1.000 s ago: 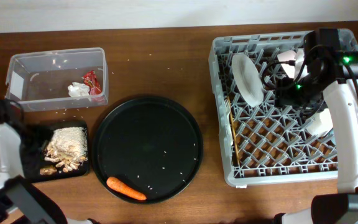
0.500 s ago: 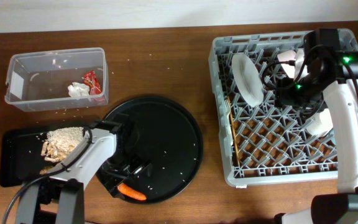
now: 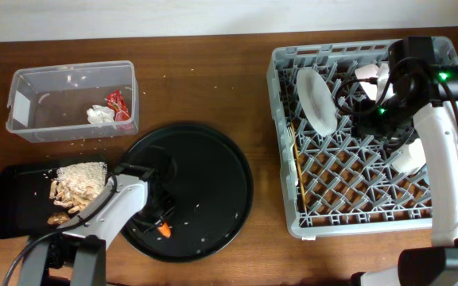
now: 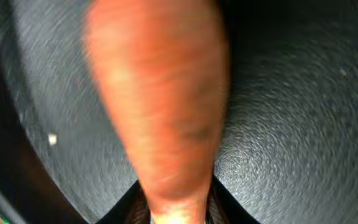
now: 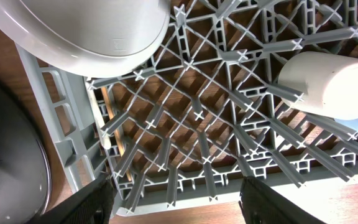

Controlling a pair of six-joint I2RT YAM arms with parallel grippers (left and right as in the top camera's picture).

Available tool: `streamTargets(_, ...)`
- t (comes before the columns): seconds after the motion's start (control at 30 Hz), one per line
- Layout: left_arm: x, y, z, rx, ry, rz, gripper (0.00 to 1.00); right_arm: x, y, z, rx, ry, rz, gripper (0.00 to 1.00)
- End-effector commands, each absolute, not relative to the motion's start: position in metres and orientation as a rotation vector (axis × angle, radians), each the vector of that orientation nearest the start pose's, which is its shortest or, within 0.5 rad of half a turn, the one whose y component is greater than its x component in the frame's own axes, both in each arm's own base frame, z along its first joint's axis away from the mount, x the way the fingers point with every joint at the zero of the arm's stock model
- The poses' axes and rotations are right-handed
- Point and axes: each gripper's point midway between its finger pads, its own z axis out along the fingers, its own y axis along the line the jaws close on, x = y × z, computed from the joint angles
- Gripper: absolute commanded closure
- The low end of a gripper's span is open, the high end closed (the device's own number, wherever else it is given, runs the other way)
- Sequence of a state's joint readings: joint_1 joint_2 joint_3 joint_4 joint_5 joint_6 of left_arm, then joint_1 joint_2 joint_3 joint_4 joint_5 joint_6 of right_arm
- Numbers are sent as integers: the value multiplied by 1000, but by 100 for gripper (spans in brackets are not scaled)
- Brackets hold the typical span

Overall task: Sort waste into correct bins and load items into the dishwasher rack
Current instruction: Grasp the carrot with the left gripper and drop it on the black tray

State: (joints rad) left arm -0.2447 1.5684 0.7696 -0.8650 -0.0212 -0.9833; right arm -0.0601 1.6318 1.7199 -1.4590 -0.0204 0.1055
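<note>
Left hand [image 3: 160, 224] clamped on the orange carrot [image 4: 160, 106], near the front edge of the worktop [image 3: 213, 87].
The carrot is over the large round black tray [image 3: 213, 191]. The right hand [image 5: 179, 196], fingers spread and empty, is above the large square grey plastic dishwasher rack [image 3: 356, 199] at the right edge.

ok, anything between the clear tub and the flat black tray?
Overhead: just bare tabletop between clear tub and flat black tray.
</note>
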Motion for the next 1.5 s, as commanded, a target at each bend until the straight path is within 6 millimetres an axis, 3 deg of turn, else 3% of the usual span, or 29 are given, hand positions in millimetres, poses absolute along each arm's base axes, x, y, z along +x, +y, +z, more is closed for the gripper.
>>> streamTargets(0.0,217,-19,2,-1013,2970,279,86,324,-15,218,248,2929,45,32)
streamTargets(0.1,238,4,37,-982,2924,384,91,323,-16,218,248,2931,40,32)
streamTargets(0.17,277,30,89,-921,2808,359,91,323,-16,218,248,2931,40,32)
streamTargets(0.23,292,67,114,-1080,2676,323,88,323,-16,218,248,2931,39,32)
streamTargets(0.3,288,118,116,-1302,2547,324,95,323,-16,218,248,2931,40,32)
streamTargets(0.4,270,180,118,-1558,2365,333,97,323,-16,218,248,2930,40,32)
streamTargets(0.47,261,195,112,-1628,2340,348,98,324,-16,218,248,2930,40,32)
streamTargets(0.5,254,204,99,-1687,2349,364,98,324,-16,218,248,2929,40,32)
streamTargets(0.6,260,207,64,-1741,2412,327,94,324,-16,218,248,2929,40,32)
streamTargets(0.67,259,206,44,-1765,2462,332,87,324,-16,218,248,2929,40,32)
streamTargets(0.73,257,204,39,-1774,2482,332,78,324,-16,218,248,2928,40,32)
streamTargets(0.77,257,203,39,-1775,2484,332,55,324,-15,218,247,2929,40,32)
streamTargets(0.83,256,203,40,-1774,2487,333,37,324,-16,218,248,2929,40,32)
streamTargets(0.87,257,203,47,-1745,2505,332,35,324,-16,218,248,2929,40,32)
streamTargets(0.93,281,198,88,-1602,2499,261,32,324,-16,219,247,2927,40,31)
streamTargets(0.97,305,182,125,-1418,2490,230,27,325,-16,219,247,2925,40,31)
streamTargets(1.0,318,164,141,-1302,2499,193,26,325,-16,219,247,2922,40,31)
streamTargets(1.03,336,130,158,-1120,2529,148,23,326,-16,219,247,2919,40,31)
streamTargets(1.07,354,79,169,-812,2607,123,16,328,-16,219,246,2913,42,28)
streamTargets(1.1,362,51,173,-641,2641,111,13,329,-15,219,246,2908,45,26)
streamTargets(1.13,369,10,178,-386,2670,95,6,336,-6,220,231,2888,123,19)
streamTargets(1.17,373,-34,193,-96,2670,82,2,346,14,223,98,2849,286,14)
streamTargets(1.2,368,-52,202,29,2677,82,1,349,23,224,10,2832,352,12)
streamTargets(1.27,332,-63,211,110,2795,43,1,335,23,219,-55,2892,348,6)
streamTargets(1.33,303,-41,216,-40,2869,45,1,326,16,221,-3,2901,286,0)
streamTargets(1.37,294,-28,228,-95,2799,33,1,324,10,224,38,2846,231,1)
streamTargets(1.47,267,-20,239,-176,2570,-30,1,306,11,224,33,2629,208,1)
